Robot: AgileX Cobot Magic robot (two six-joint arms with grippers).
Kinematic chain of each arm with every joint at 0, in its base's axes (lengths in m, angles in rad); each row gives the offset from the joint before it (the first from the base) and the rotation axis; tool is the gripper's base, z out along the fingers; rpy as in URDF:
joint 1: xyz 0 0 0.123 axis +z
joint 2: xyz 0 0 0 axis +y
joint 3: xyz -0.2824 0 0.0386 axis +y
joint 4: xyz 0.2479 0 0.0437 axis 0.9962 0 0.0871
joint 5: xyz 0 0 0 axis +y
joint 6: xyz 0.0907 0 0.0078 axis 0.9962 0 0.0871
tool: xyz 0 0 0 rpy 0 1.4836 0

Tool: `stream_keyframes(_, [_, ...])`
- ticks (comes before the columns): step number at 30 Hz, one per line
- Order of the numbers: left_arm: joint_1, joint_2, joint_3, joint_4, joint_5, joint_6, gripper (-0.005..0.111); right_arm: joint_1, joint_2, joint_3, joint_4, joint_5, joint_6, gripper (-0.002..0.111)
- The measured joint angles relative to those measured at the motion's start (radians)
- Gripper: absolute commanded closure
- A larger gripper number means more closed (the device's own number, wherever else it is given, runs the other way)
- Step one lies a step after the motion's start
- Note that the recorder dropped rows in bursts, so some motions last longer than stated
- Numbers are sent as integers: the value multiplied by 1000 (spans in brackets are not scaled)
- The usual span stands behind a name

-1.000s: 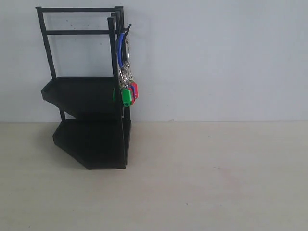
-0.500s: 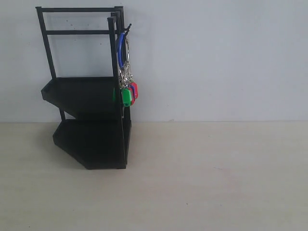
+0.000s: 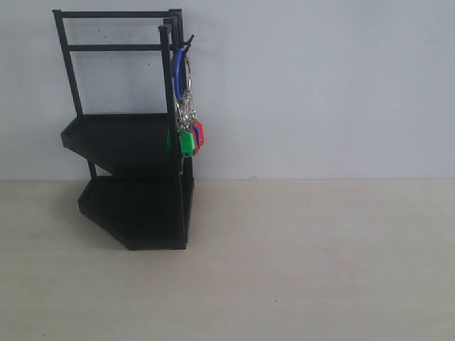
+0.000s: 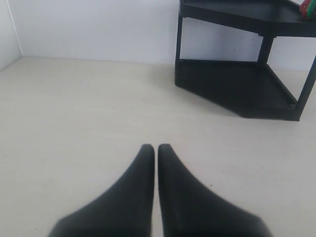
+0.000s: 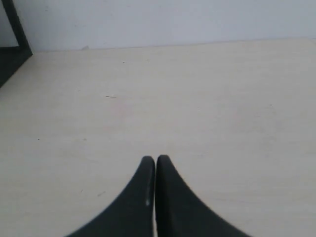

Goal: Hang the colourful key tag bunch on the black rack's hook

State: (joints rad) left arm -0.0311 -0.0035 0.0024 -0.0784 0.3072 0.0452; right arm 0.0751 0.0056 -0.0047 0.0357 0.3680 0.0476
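The black rack stands at the back left of the table against the white wall. The colourful key tag bunch hangs by its blue loop from the hook at the rack's top right corner post, with green and red tags lowest. No arm shows in the exterior view. My left gripper is shut and empty above the table, with the rack ahead of it and a bit of the tags at the frame's corner. My right gripper is shut and empty over bare table.
The light wooden table runs to the white wall behind. A corner of the rack shows at the edge of the right wrist view.
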Motion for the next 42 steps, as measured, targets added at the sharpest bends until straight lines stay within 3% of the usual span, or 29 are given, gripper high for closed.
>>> stream_keyframes(4, [0,0,0,0,0,0,102,-38,0,2,0,0,4,108])
stream_keyframes(42, [0,0,0,0,0,0,102,-38,0,5,4,0,8,108])
